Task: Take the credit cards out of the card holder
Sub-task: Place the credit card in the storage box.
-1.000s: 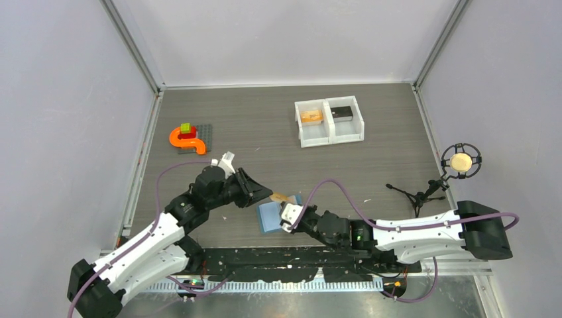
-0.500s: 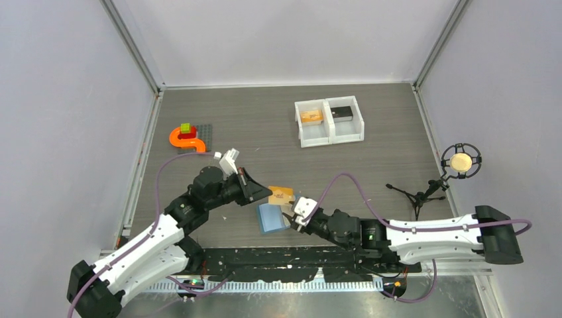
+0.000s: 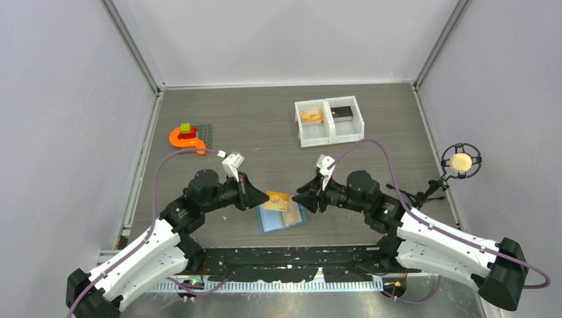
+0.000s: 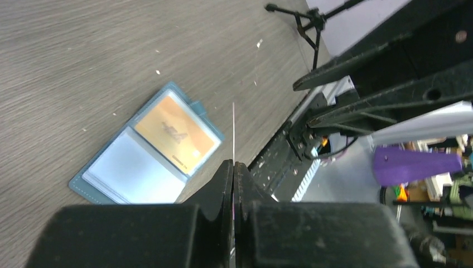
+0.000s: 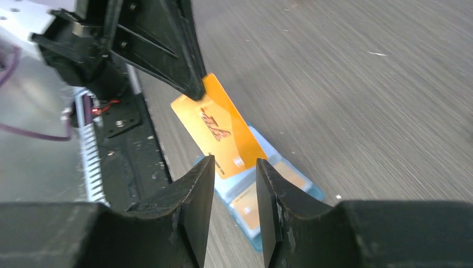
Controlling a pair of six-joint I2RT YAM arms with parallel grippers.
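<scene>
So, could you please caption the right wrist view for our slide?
Left claw holds an orange card above the open card holder; right claw open.

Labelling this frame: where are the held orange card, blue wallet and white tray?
orange card [image 5: 220, 131]: right wrist view, card face.
blue wallet [image 4: 134, 167]: left wrist view, lower half.
white tray [image 3: 331, 141]: top view, front wall.

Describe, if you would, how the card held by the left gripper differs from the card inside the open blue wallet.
The held card is out of the card holder, pinched by one end in the shut left gripper; the pocketed card sits in the holder's inner pocket. The held card hangs tilted above the table; the pocketed card lies flat. Both are orange, with like markings and size.
</scene>
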